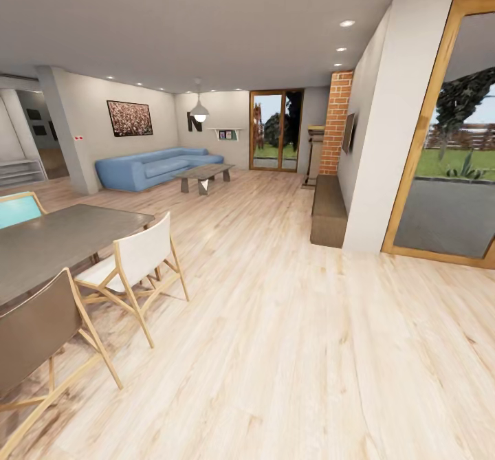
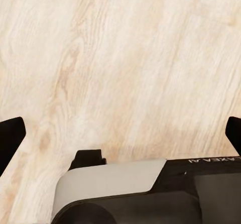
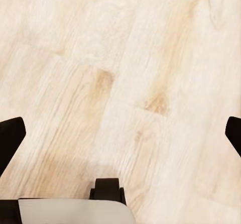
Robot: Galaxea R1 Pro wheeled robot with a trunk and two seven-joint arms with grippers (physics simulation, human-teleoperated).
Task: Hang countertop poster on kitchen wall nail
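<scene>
While both hands (image 2: 120, 133) (image 3: 120, 133) hang spread over floorboards (image 1: 289, 350), dining table (image 1: 62, 236); chairs (image 1: 137, 260); seemingly sofa (image 1: 155, 166) beyond

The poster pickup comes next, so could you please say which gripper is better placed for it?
Neither, as yet. The left gripper and right gripper both hang open and empty over pale wooden floor; the head view offers a dining table and living room, no countertop.

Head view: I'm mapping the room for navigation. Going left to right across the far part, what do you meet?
Reddish speckled wall picture → blue sofa → coffee table → glass patio door → brick column → wood-framed doorway.
</scene>
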